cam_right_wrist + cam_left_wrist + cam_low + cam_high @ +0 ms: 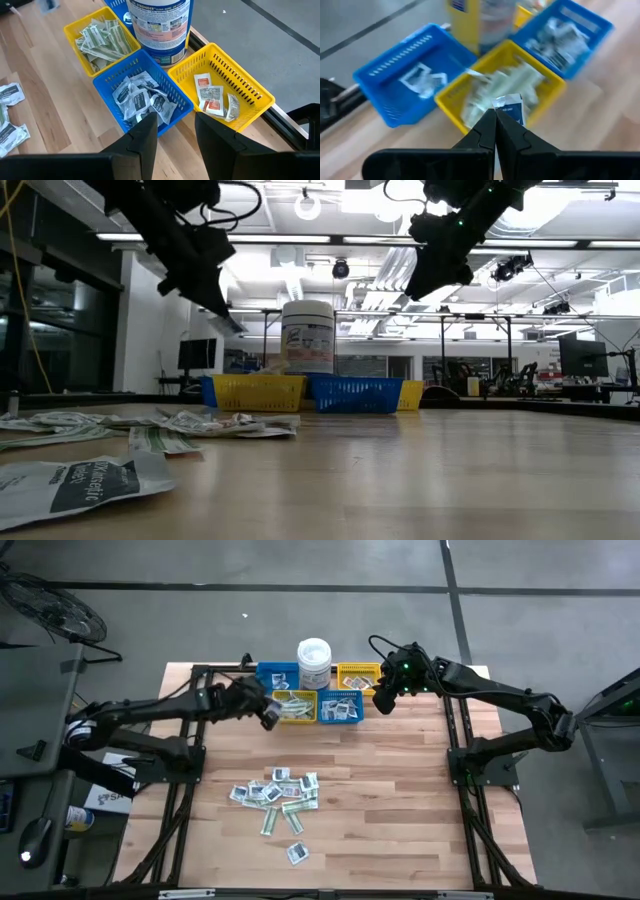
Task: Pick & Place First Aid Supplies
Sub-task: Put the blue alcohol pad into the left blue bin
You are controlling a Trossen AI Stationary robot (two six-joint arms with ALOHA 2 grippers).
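Wooden planks form the table (400, 800), with a grey floor around it and a workshop with ceiling lights visible beyond. Four small bins stand in a cluster at the far edge around a white tub (314, 662): a blue bin (272, 673) and a yellow bin (357, 672) in the back row, a second yellow bin (297, 708) and a second blue bin (342, 708) in the front row.

Left gripper (269, 716): positioned above the near rim of the front yellow bin, fingers pressed together on a white packet with dark print (512, 109). That bin holds pale green-and-white strips (102, 39).

Right gripper (384, 700): raised just to the right of the front blue bin, fingers apart, nothing between them.

Loose packets (276, 792) lie scattered at the middle of the table, well apart from the bins. One packet (297, 853) lies alone nearer the front edge.
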